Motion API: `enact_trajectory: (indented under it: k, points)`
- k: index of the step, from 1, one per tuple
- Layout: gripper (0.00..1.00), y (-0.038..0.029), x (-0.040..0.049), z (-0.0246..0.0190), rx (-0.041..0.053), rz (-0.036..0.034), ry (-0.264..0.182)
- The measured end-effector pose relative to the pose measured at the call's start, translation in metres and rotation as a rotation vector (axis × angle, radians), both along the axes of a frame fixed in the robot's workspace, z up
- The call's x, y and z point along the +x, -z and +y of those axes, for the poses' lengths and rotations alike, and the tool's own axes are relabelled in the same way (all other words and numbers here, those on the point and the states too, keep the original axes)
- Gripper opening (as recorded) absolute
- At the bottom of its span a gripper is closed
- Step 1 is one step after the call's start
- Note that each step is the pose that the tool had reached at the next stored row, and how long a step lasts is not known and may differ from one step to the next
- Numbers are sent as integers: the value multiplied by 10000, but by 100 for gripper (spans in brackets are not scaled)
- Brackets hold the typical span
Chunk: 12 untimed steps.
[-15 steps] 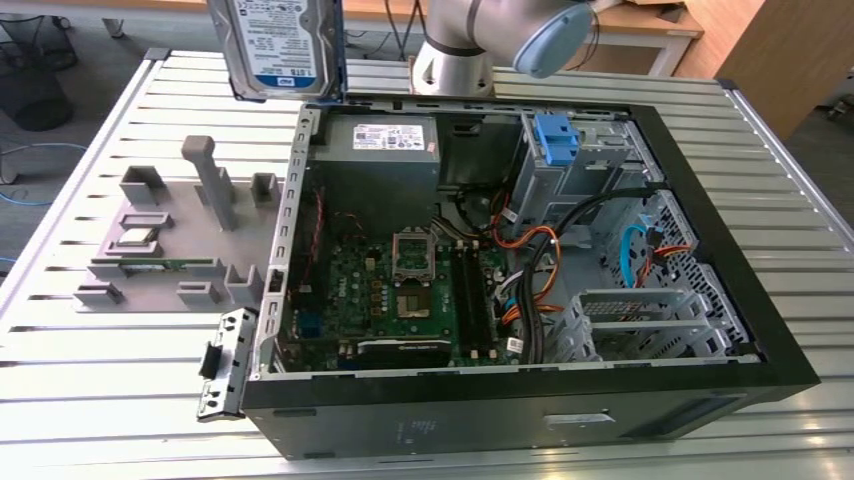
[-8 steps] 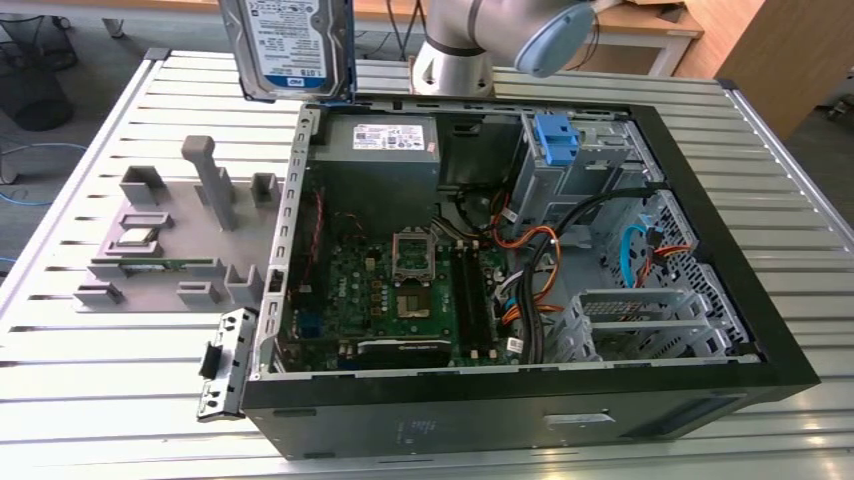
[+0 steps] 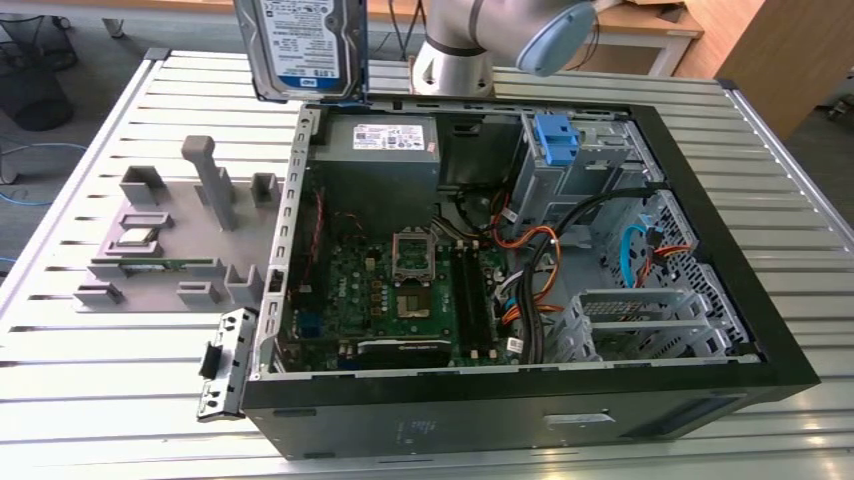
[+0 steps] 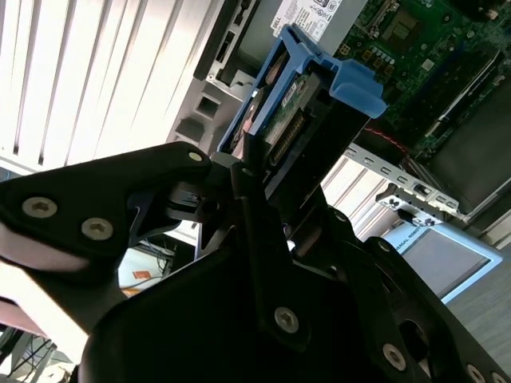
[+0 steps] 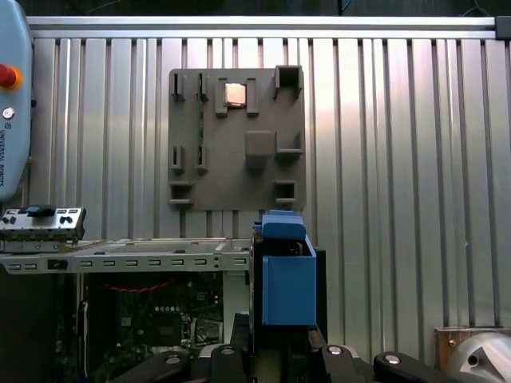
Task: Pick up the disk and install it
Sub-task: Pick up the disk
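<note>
The disk (image 3: 310,45) hangs upright above the far left corner of the open computer case (image 3: 763,290) in the exterior view, its white-and-blue label facing the camera. In the second wrist view my gripper (image 4: 275,179) is shut on the disk (image 4: 289,104), black fingers (image 4: 243,179) clamped on both flat sides, and the blue rails stick out beyond them. The first wrist view has the disk's blue rail end (image 5: 287,275) standing above my gripper (image 5: 279,351), over the case's edge and the slatted table.
Inside the case are a motherboard (image 3: 400,285), a grey power supply (image 3: 378,150), orange and blue cables, and a drive bay with a blue bracket (image 3: 554,140) at the far right. A grey fixture board (image 3: 167,240) lies left of the case. The arm's base (image 3: 454,55) stands behind it.
</note>
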<state>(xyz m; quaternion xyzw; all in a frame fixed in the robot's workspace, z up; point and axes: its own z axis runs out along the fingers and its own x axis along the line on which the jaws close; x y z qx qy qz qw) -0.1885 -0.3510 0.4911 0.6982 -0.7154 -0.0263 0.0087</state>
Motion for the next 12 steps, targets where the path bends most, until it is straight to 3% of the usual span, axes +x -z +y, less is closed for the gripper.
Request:
enact_trajectory:
  k: [12]
  points:
    - [35,0,166,0,0,-1,0]
